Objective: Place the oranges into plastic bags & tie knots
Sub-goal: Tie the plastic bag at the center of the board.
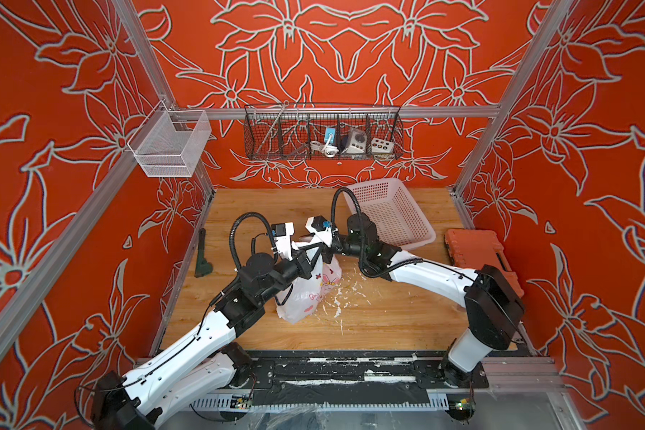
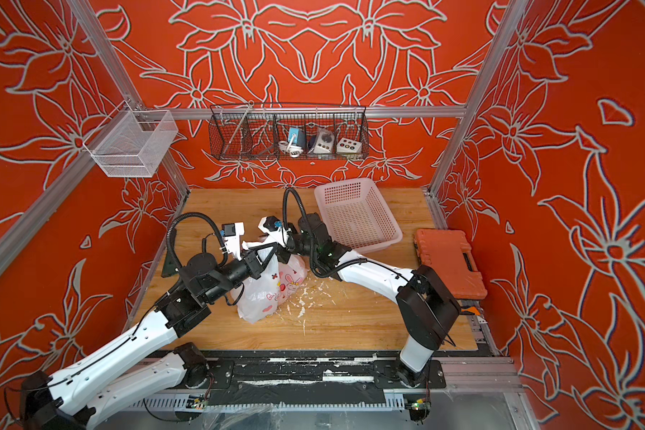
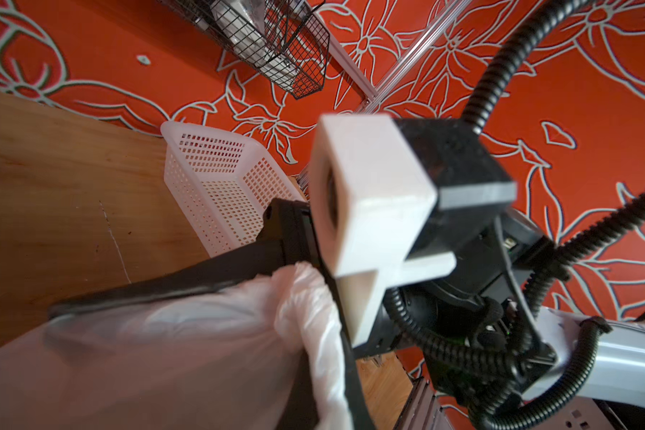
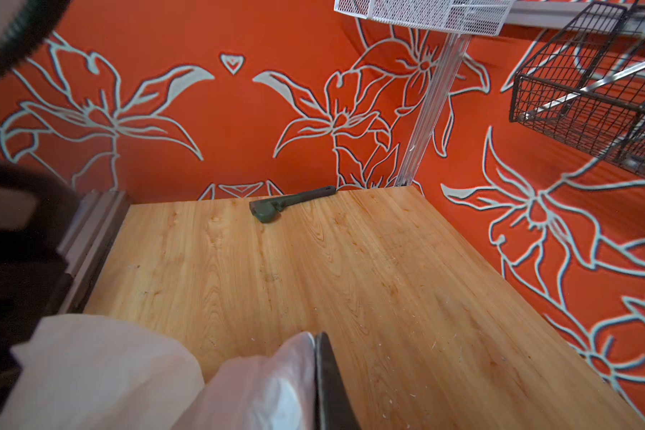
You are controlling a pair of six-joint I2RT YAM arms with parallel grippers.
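Note:
The white plastic bag (image 1: 306, 298) (image 2: 261, 298) printed with bunnies and hearts stands in the middle of the wooden table, bulging at the bottom. My left gripper (image 1: 319, 250) (image 2: 272, 251) (image 3: 324, 394) is shut on a bunched strip of the bag's top. My right gripper (image 1: 298, 248) (image 2: 251, 252) (image 4: 315, 357) reaches across from the right, just above the left one, and is shut on another white fold of the bag (image 4: 261, 383). The two grippers cross closely over the bag's mouth (image 3: 298, 298). The oranges and the knots are hidden in every view.
A white perforated basket (image 1: 391, 216) (image 3: 220, 186) sits at the back right, with an orange tool case (image 1: 477, 253) beside the right wall. A dark green wrench (image 1: 202, 257) (image 4: 287, 203) lies along the left wall. White crumbs (image 1: 339, 298) litter the wood right of the bag.

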